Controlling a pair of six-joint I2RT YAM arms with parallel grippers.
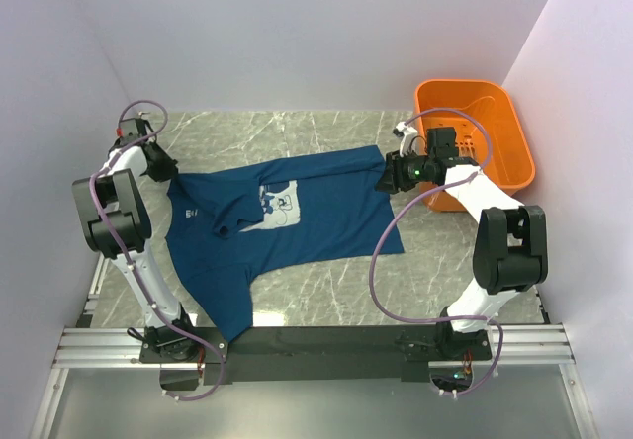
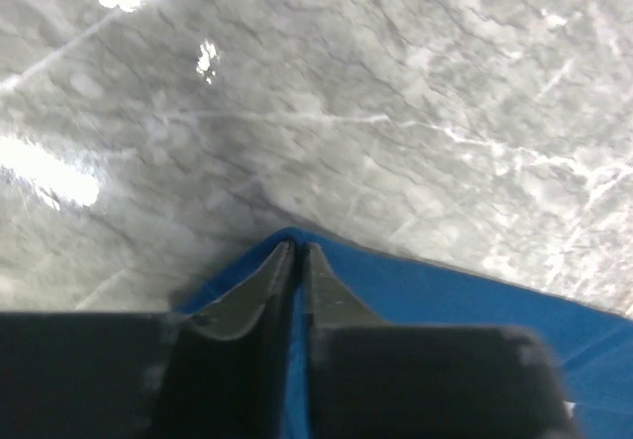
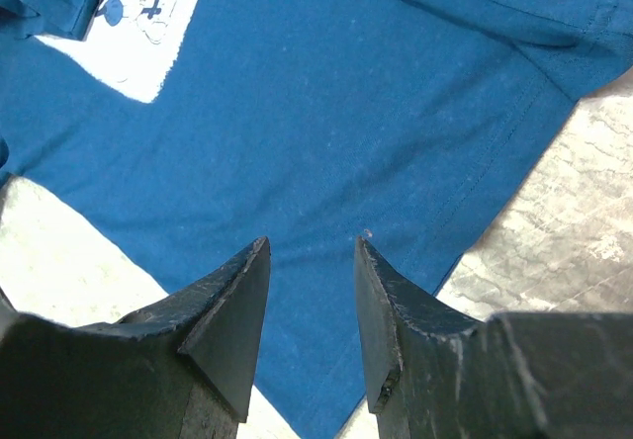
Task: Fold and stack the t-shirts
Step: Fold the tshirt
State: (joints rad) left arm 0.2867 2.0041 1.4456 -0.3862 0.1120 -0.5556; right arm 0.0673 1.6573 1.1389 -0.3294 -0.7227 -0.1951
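A dark blue t-shirt [image 1: 316,221] lies spread on the marble table [image 1: 326,301], mostly flat. One part of it reaches towards the near edge on the left, between the two arm bases and closer to the left one. Its pale print [image 1: 282,202] faces up near the middle, and a fold of cloth lies over the print's left side. A small white mark shows on the cloth left of that fold.

The left gripper [image 1: 164,170] is at the far-left corner of the t-shirt, low against the table. In the left wrist view its fingers [image 2: 262,291] are pressed almost together, with a thin edge of blue cloth pinched between them and bare marble just beyond the tips.

The right gripper [image 1: 386,177] is at the far-right corner of the t-shirt. In the right wrist view its fingers [image 3: 237,301] stand apart with nothing between them, above flat blue cloth close to a stitched hem.

An orange basket [image 1: 463,85] stands in the far-right corner of the table, just beyond the right arm.
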